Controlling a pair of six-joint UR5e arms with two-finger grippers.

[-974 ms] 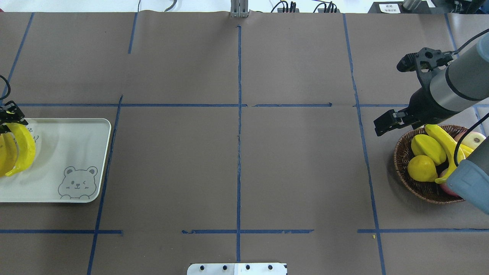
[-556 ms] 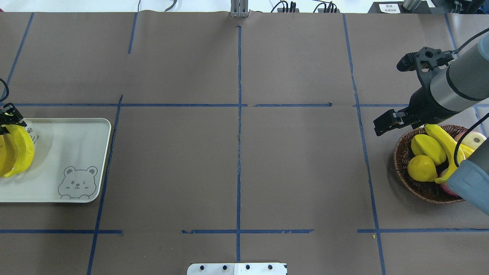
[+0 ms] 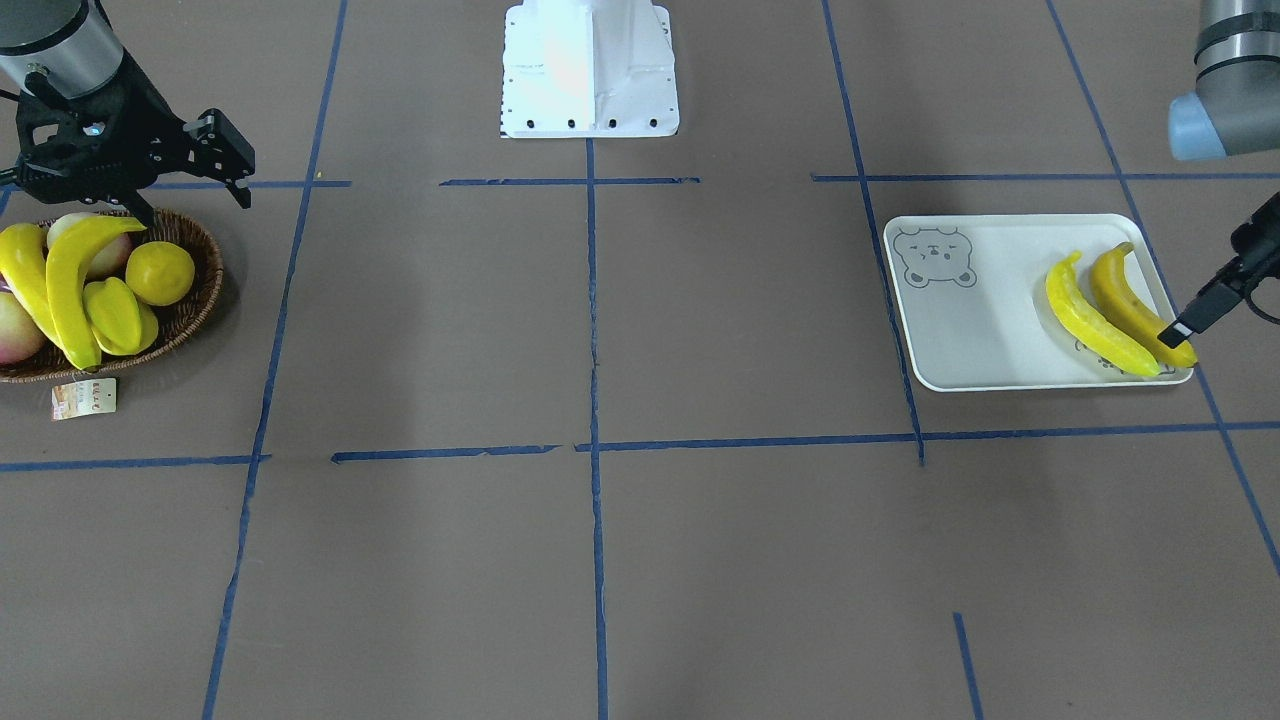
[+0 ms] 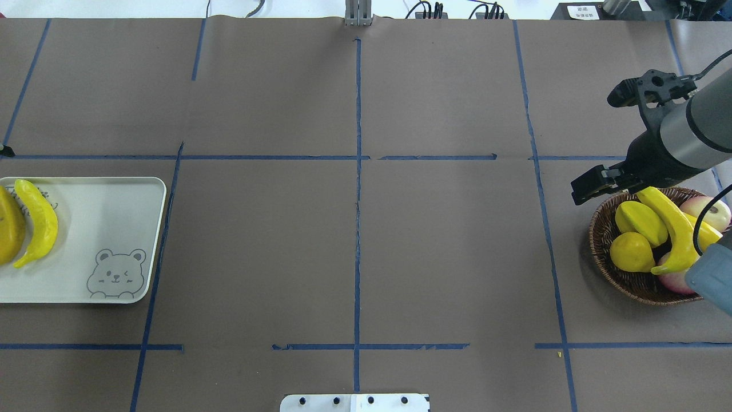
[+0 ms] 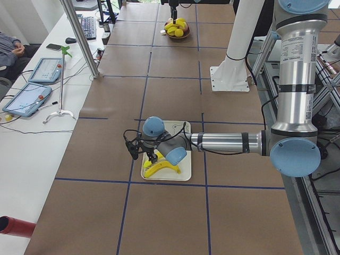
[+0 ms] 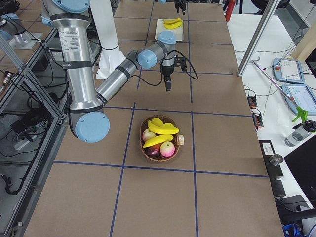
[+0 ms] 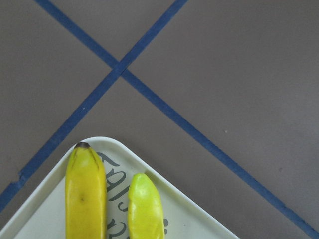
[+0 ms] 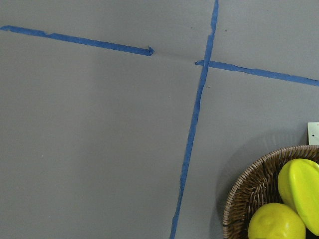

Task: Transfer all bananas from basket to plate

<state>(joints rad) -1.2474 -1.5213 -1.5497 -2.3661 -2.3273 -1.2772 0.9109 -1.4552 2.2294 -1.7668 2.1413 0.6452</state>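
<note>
Two bananas lie side by side on the white plate, a greenish one and a more orange one; the left wrist view shows their ends. My left gripper is open, its fingertip beside the orange banana's end and holding nothing. In the wicker basket lies a long banana on top of the other fruit, with a second banana beside it. My right gripper hovers open and empty just off the basket's far left rim.
The basket also holds a ridged starfruit, a lemon and reddish apples. A paper tag lies by its rim. The robot's white base stands mid-table. Blue tape lines grid the brown table cover.
My left gripper has let go of the greenish banana, which now lies on the plate, and has drawn back off the view's left edge. The right gripper barely moved.
</note>
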